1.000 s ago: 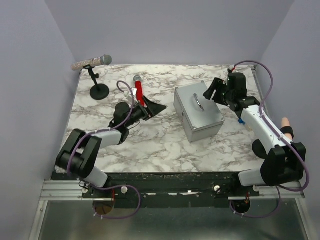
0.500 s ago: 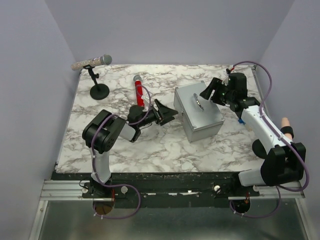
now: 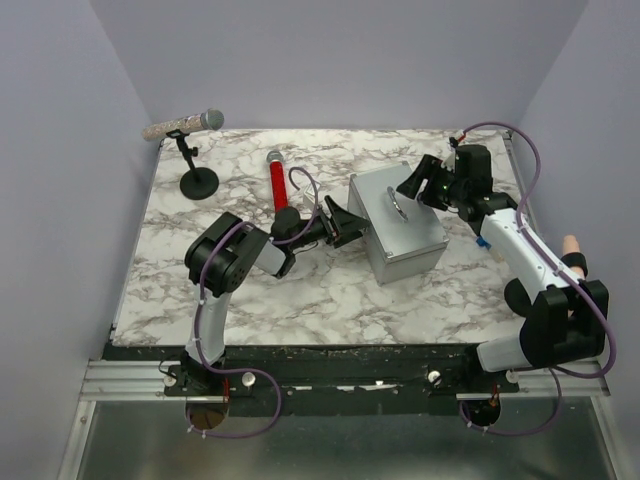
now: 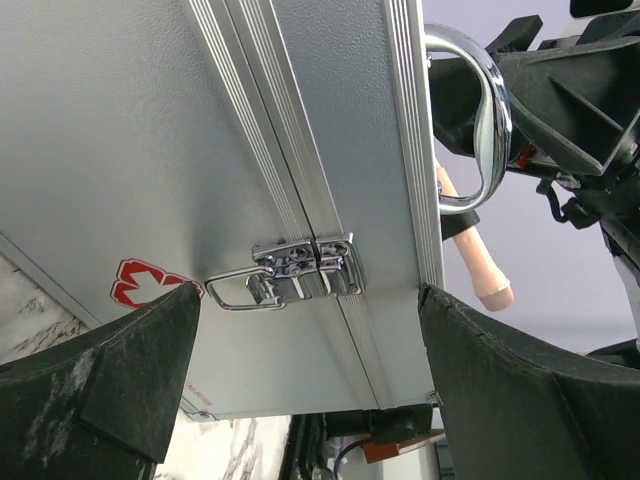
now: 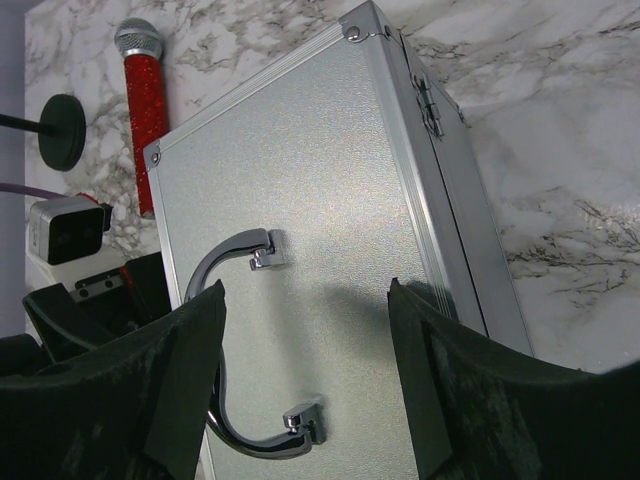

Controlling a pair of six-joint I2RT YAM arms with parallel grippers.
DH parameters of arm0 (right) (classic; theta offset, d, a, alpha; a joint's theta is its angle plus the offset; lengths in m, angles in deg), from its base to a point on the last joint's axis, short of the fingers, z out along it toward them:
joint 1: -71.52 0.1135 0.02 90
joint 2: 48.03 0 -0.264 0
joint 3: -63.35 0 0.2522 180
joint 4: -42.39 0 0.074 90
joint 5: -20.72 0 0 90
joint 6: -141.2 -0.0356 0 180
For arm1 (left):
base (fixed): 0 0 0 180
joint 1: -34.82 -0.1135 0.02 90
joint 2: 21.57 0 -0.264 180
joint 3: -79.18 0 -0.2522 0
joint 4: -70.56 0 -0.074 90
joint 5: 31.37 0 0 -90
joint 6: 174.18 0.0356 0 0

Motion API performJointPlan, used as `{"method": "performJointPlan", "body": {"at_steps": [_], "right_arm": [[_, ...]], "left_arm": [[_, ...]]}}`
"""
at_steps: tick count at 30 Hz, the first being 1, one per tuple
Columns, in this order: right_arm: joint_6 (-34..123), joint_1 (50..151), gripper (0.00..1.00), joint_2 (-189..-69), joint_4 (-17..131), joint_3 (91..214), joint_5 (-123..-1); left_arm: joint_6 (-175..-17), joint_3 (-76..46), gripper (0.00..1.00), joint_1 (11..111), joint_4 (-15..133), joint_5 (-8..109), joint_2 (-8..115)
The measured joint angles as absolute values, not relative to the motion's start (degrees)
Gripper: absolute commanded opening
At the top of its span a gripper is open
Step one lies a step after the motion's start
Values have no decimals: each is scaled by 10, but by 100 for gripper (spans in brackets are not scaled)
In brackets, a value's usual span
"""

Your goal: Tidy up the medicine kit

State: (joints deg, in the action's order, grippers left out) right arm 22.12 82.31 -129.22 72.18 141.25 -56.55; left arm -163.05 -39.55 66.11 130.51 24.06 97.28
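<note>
The medicine kit (image 3: 400, 235) is a closed grey metal box on the marble table (image 3: 300, 290), right of centre. Its curved silver handle (image 3: 398, 206) lies on the lid. My left gripper (image 3: 346, 222) is open at the kit's left side. In the left wrist view its jaws (image 4: 305, 330) frame the closed silver latch (image 4: 300, 272) on the kit's side wall (image 4: 130, 150), apart from it. My right gripper (image 3: 414, 183) is open just above the lid's far end. In the right wrist view (image 5: 305, 300) it hangs over the lid (image 5: 340, 180), next to the handle (image 5: 225, 345).
A red microphone (image 3: 278, 182) lies left of the kit, also seen in the right wrist view (image 5: 148, 100). A grey microphone on a black stand (image 3: 196, 178) stands at the far left corner. A flesh-coloured object (image 3: 571, 245) sticks up at the right table edge.
My left arm has swung right, from beside the red microphone up to the kit's left side. My right gripper has shifted slightly left over the lid.
</note>
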Motion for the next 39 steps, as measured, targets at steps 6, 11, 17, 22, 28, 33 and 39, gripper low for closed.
{"method": "performJointPlan", "body": {"at_steps": [6, 11, 17, 22, 28, 33, 39], "right_arm": [[221, 823, 74, -1295, 718, 1413, -561], [220, 823, 74, -1296, 717, 1413, -559], [219, 823, 74, -1299, 712, 1413, -553], [216, 823, 74, -1299, 710, 1413, -550], [216, 823, 74, -1299, 710, 1413, -550], [216, 823, 74, -1300, 709, 1413, -548], [216, 823, 74, -1300, 709, 1413, -548]], "left_arm": [[-1628, -382, 99, 666, 1308, 241, 983], [-1627, -380, 99, 666, 1310, 242, 988], [-1621, -380, 94, 666, 1312, 242, 988], [-1620, -380, 88, 667, 1315, 243, 988], [-1619, -380, 86, 667, 1317, 243, 988], [-1616, -381, 84, 667, 1317, 243, 985], [-1611, -397, 82, 668, 1316, 243, 973]]}}
